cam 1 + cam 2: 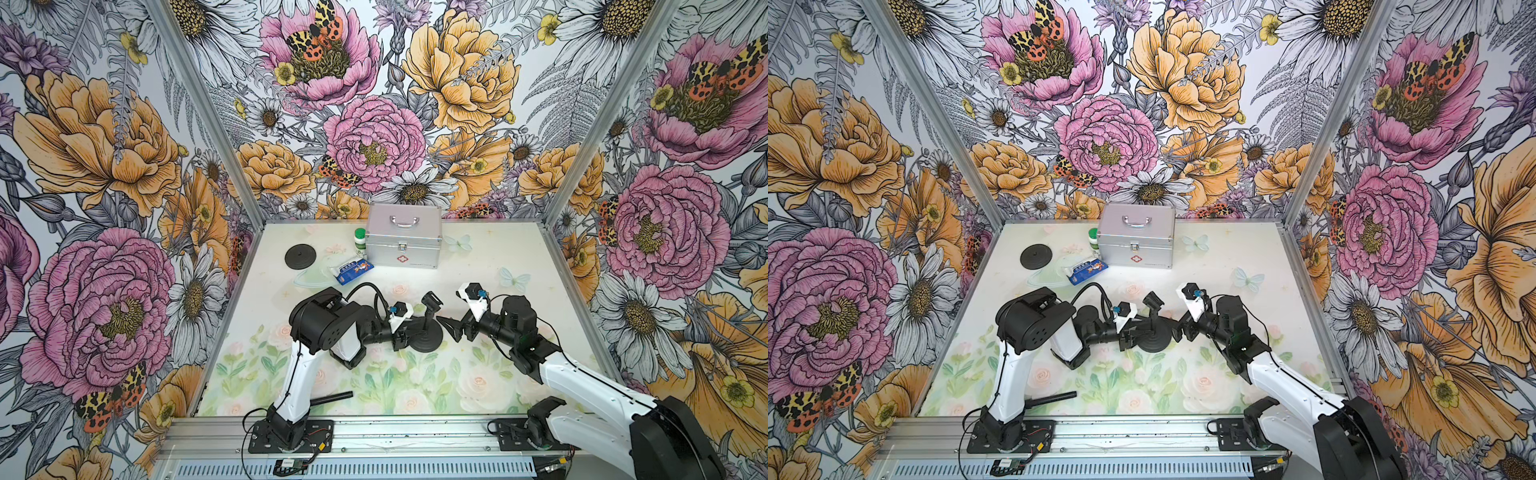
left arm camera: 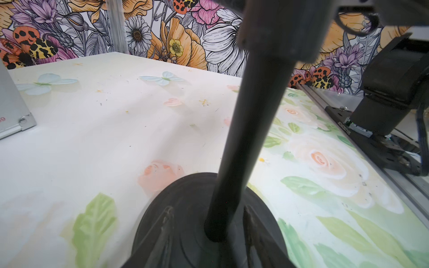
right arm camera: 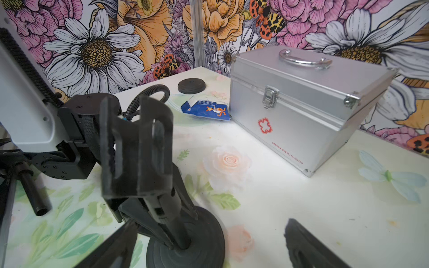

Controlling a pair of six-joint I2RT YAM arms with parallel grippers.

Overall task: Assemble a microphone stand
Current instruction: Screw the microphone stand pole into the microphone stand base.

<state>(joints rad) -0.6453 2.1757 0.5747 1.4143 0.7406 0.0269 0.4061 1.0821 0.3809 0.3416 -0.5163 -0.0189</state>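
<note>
While stand pole (image 2: 243,139) sits inside part-spread L hand (image 2: 208,210), R hand (image 3: 209,226) spread wide beside.

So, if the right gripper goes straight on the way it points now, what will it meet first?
Probably the microphone stand: its pole rises from the round base ahead of the right gripper, whose fingers are open. The left gripper sits beyond it. Depth is unclear: the base may touch first.

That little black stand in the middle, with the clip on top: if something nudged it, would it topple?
Probably not easily: its round base is wide and lies flat. A push high up, at the clip, would likely tip it sooner, since the thin pole acts as a lever. It looks rigid, not floppy.
</note>
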